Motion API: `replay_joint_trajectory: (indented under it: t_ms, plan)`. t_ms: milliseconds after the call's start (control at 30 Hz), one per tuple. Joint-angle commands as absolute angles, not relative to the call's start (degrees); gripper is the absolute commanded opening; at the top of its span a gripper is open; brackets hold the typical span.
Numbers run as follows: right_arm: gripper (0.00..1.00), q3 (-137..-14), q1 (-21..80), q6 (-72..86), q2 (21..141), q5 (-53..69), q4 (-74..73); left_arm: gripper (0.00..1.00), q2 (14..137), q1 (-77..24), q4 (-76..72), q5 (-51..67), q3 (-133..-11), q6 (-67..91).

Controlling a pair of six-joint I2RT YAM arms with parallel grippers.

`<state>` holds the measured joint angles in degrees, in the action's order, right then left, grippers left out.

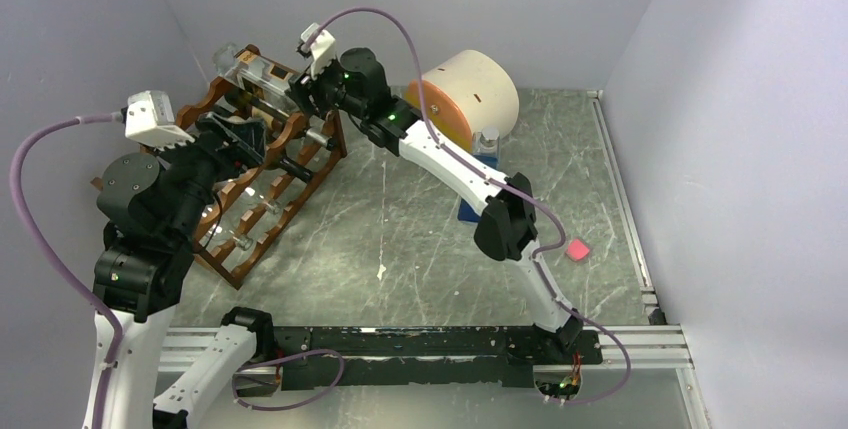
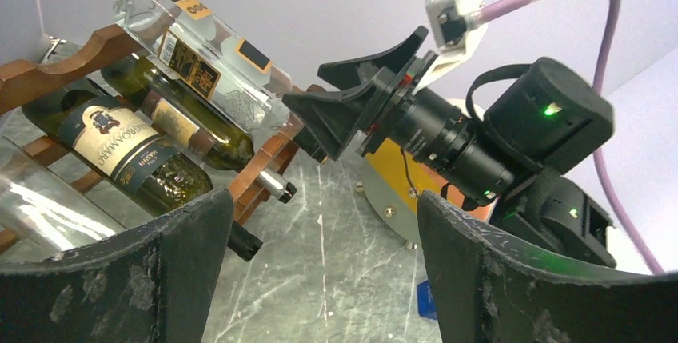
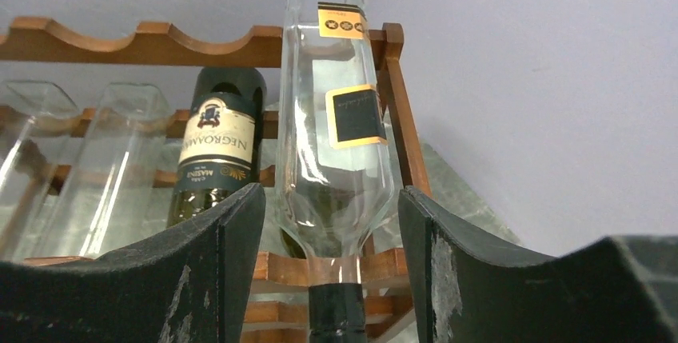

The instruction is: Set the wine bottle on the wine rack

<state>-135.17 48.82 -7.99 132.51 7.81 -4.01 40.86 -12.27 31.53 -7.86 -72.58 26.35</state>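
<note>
You had the wine bottle (image 3: 336, 159) lying on the top tier of the wine rack (image 3: 160, 43), at one end of it. Your right end effector (image 3: 329, 195) stood spread on either side of the bottle's shoulder, fingers just beside the glass. Your left end effector (image 2: 324, 199) hung spread in front of the rack, holding nothing.
</note>
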Motion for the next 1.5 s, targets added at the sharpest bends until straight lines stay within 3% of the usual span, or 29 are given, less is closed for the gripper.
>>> replay_joint_trajectory:
  t_ms: [0,433,600,800,933,1133,1467]
  plan:
    - [0.65,-132.31,48.85,-2.05,124.93,5.82,-0.02,0.89,40.30,-12.57,32.30,-4.47,-74.75,24.87]
    - [0.66,-105.51,48.75,2.74,98.20,-6.23,-4.49,0.88,37.81,-12.57,30.28,7.79,-71.72,21.62]
    - [0.66,-89.15,48.87,-0.49,82.67,-16.55,-1.84,0.89,34.99,-12.57,26.43,16.01,-66.73,16.88]
    - [0.69,-80.93,48.90,-3.54,71.70,-29.90,-10.62,0.89,31.62,-12.57,22.27,22.29,-61.02,15.54]
    - [0.77,-74.18,48.83,-4.79,64.69,-37.84,-10.65,0.89,31.43,-12.56,22.95,22.48,-59.42,15.15]
    - [0.83,-72.98,48.49,1.39,64.03,-49.64,-18.99,0.89,31.63,-12.57,22.49,24.27,-58.18,15.35]
    - [0.83,-74.51,45.82,21.17,68.66,-50.56,-32.82,0.88,33.84,-12.57,23.73,22.39,-57.51,17.37]
